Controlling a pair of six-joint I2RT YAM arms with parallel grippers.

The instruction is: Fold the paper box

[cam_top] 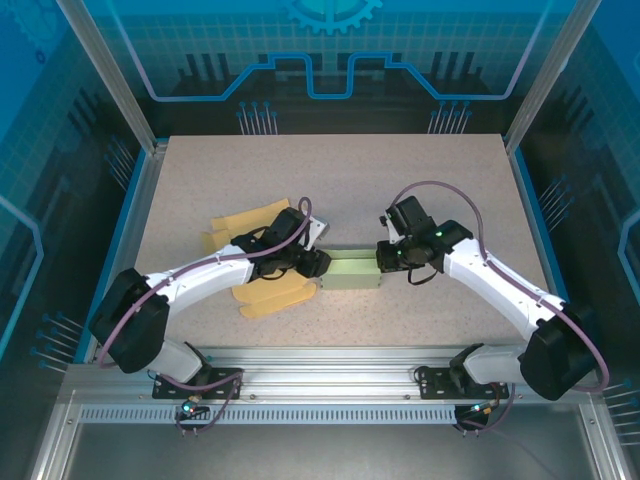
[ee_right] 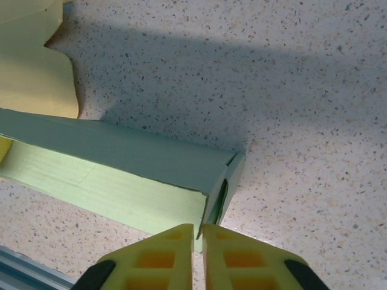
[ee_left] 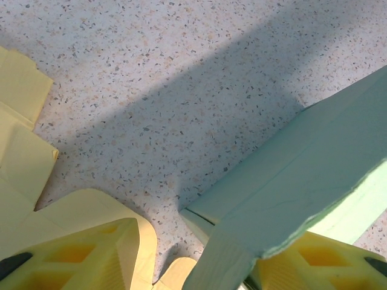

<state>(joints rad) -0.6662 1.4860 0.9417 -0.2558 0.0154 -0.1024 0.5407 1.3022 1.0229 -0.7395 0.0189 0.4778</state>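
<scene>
Pale green, the long paper box (cam_top: 350, 270) lay in the middle of the speckled bench (cam_top: 330, 170), between the arms. The left end effector (cam_top: 312, 263) stood half open around its left end, above flat yellow card sheets (cam_top: 268, 298). The right end effector (ee_right: 198, 241) was pressed shut at its right end; whether it nipped any paper I couldn't tell
</scene>
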